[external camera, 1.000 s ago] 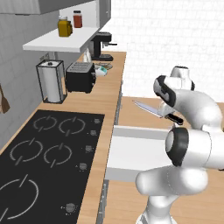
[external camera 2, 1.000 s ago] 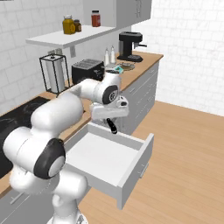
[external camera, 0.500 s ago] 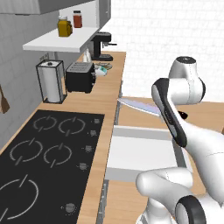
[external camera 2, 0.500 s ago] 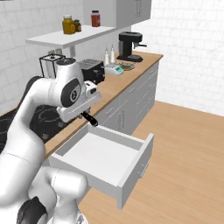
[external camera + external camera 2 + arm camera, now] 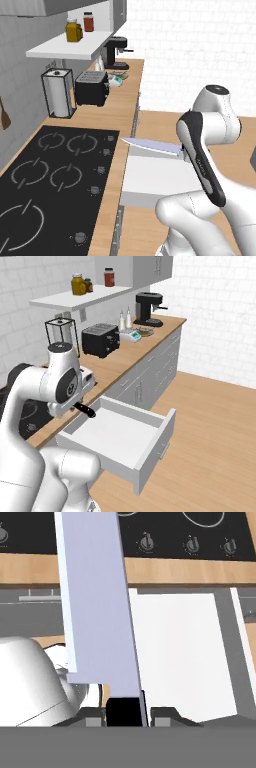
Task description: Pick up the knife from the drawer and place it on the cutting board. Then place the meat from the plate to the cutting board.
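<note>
Clamped on the black handle of the knife (image 5: pixel 95 607), our gripper (image 5: pixel 125 716) shows in the hand view with a finger on each side of the handle; the broad pale blade runs up the frame, over the open drawer (image 5: pixel 175 652) and the wooden counter edge (image 5: pixel 190 571) toward the knobs of the hob (image 5: pixel 165 532).

From the left base view we see the knife (image 5: pixel 150 145) held roughly level above the open drawer (image 5: pixel 150 175), its tip pointing at the hob (image 5: pixel 50 175), the handle end hidden behind our arm.

From the right base view we see the black handle (image 5: pixel 85 410) sticking out below the gripper (image 5: pixel 80 404), above the back of the empty drawer (image 5: pixel 125 438). A toaster (image 5: pixel 101 340) and a coffee machine (image 5: pixel 148 308) stand farther along the counter.
</note>
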### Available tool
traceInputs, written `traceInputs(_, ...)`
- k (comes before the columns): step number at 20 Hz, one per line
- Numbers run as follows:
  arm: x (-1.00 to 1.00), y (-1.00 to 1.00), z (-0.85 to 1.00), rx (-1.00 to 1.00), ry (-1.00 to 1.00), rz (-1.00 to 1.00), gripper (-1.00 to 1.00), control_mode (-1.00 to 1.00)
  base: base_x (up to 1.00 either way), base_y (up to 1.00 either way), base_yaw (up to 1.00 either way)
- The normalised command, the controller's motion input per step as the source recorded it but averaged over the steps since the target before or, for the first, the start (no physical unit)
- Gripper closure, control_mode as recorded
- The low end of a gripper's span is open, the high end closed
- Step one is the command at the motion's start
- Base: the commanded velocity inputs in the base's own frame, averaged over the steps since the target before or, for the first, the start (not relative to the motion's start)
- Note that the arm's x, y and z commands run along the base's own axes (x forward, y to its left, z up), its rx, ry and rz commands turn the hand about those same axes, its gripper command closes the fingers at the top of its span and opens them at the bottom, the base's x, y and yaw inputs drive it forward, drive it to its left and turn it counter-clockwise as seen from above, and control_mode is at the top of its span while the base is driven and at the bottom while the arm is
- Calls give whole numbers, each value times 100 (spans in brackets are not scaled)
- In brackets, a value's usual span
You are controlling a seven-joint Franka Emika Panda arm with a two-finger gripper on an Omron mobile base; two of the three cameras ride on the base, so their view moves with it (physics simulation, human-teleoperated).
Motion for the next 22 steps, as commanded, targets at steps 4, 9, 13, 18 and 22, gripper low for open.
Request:
traceInputs(4,0,3,-3,0,2,4,100,-100,0,0,0)
traceInputs(9,0,0,0,0,0,0,100,-100,0,0,0)
traceInputs(13,0,0,0,0,0,0,100,-100,0,0,0)
traceInputs(18,-2,0,0,0,0,1,100,100,-25,-5,28)
traceInputs(22,0,0,0,0,0,0,100,100,-26,-47,51)
